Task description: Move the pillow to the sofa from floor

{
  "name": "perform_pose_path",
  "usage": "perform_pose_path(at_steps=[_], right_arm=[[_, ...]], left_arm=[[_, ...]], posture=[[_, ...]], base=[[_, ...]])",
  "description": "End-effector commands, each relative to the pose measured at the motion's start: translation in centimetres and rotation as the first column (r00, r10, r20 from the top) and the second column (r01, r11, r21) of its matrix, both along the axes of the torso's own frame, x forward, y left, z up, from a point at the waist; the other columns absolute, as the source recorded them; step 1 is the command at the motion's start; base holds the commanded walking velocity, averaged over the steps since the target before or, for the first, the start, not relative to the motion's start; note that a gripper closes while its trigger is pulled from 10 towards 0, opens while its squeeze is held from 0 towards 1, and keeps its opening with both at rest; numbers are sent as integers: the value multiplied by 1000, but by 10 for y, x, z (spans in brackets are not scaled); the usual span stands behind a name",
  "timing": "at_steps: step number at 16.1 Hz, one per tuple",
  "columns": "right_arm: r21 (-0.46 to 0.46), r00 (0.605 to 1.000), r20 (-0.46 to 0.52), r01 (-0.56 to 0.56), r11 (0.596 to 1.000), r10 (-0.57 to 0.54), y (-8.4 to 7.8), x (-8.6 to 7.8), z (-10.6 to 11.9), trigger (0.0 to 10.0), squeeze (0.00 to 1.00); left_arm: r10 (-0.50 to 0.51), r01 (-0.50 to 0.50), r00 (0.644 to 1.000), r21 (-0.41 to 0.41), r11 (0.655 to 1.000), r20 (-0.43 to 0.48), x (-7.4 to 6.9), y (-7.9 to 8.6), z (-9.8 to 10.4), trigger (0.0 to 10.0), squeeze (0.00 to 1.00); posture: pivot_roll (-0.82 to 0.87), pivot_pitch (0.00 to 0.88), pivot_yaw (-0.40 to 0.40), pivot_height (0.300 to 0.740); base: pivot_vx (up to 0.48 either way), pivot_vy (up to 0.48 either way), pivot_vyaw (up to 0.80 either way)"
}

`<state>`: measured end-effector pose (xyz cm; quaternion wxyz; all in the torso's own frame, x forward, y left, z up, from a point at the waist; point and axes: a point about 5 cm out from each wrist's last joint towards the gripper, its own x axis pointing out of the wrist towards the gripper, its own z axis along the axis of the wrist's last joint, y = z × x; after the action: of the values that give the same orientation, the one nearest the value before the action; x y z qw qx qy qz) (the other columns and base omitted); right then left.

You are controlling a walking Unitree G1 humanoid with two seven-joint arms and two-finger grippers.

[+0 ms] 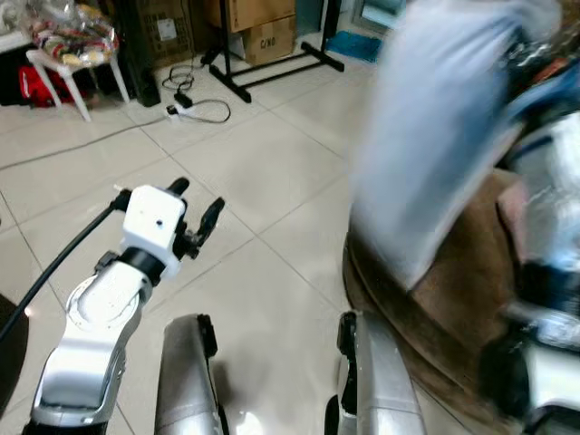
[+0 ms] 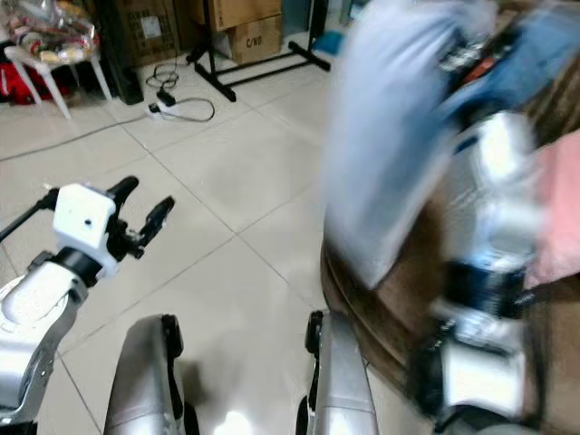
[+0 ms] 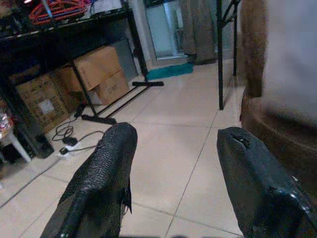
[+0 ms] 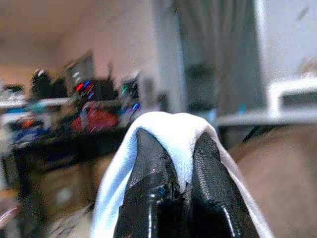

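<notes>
Legs of the humanoid robot (image 1: 186,376) frame the bottom of the head camera's view, planted on pale floor tiles (image 1: 263,172) at the foot of a brown sofa (image 1: 453,317). Beside them on the robot's left, the left claw (image 1: 195,217) hangs over bare floor with its two black fingers (image 3: 99,183) spread wide and nothing between them, apparently kept clear of the work. On the right, the right claw (image 4: 173,186) is pinched tight on a fold of white fabric at the edge of the pillow (image 1: 444,127), a corner hold that lets the rest of the cushion dangle free. The pale blue-white pillow hangs lifted off the floor, blurred, in front of and partly over the sofa's brown seat, with the silver right arm (image 2: 494,227) raised alongside it. That height suggests the carry is nearly over and only the set-down on the cushions remains. Farther back, a power strip and its black cable (image 1: 186,104) lie on the tiles near a black stand's feet (image 1: 272,72), with cardboard boxes (image 1: 263,32) and a small white stool (image 1: 77,72) behind.
</notes>
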<state>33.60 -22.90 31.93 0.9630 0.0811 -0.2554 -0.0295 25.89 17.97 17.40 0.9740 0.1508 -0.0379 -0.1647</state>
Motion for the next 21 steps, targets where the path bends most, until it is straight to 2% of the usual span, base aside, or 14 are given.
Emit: perform_pose_path(at_steps=[1, 3, 4, 5, 6, 8, 9, 11, 14, 15, 21], right_arm=[[-36, 998, 24, 61, 997, -60, -7, -2, 17, 10000, 0], [-81, 993, 20, 118, 990, -117, -17, -2, 31, 10000, 0], [-97, 992, -29, 117, 988, -120, -18, 2, 27, 10000, 0], [-118, 983, -154, 78, 990, -96, -10, 12, 3, 10000, 0], [-122, 979, -182, 71, 990, -92, -7, 14, -3, 10000, 0], [-91, 953, -299, 13, 996, -40, 7, 21, -36, 10000, 0], [-69, 933, -360, -11, 998, -14, 15, 23, -57, 10000, 0], [-69, 879, -474, 27, 997, -56, 17, 21, -98, 10000, 0], [-81, 825, -552, 93, 992, -123, 8, 4, -134, 10000, 0], [-81, 819, -560, 100, 992, -128, 8, 1, -138, 10000, 0], [-104, 843, -524, 79, 991, -122, 20, -11, -138, 10000, 0]], left_arm=[[-3, 3, 1000, 12, 1000, 0, 2, -2, 0, 10000, 0], [9, -9, 1000, 17, 1000, 11, 4, 1, 2, 10000, 0], [16, -16, 1000, 18, 1000, 11, 4, 2, 2, 10000, 0], [21, -21, 1000, 19, 1000, 5, 2, 2, -1, 10000, 0], [21, -21, 1000, 19, 1000, 4, 2, 2, -1, 10000, 0], [19, -19, 1000, 18, 1000, 1, 2, 1, -2, 10000, 0], [19, -19, 1000, 19, 1000, -2, 1, 1, -3, 10000, 0], [22, -22, 1000, 32, 999, -15, 1, 0, -7, 10000, 0], [24, -23, 999, 33, 999, -22, 0, -3, -10, 10000, 0], [24, -23, 999, 35, 999, -22, 0, -3, -11, 10000, 0], [37, -36, 998, 28, 999, -40, -3, -8, -22, 10000, 0]], posture=[[-59, 0, -34, 516], [-46, 0, -48, 531], [-40, 0, -55, 541], [-35, 0, -59, 556], [-35, 0, -59, 561], [-32, 0, -62, 581], [-36, 0, -59, 591], [-46, 0, -51, 616], [-46, 0, -53, 641], [-52, 0, -50, 651], [-81, 0, -30, 706]], base=[[0, 0, 0], [0, 0, 0], [0, 0, 0], [0, 0, 0], [0, 0, 0], [0, 0, 0], [0, 0, 0], [0, 0, 0], [0, 0, 0], [0, 0, 0], [0, 0, 0]])
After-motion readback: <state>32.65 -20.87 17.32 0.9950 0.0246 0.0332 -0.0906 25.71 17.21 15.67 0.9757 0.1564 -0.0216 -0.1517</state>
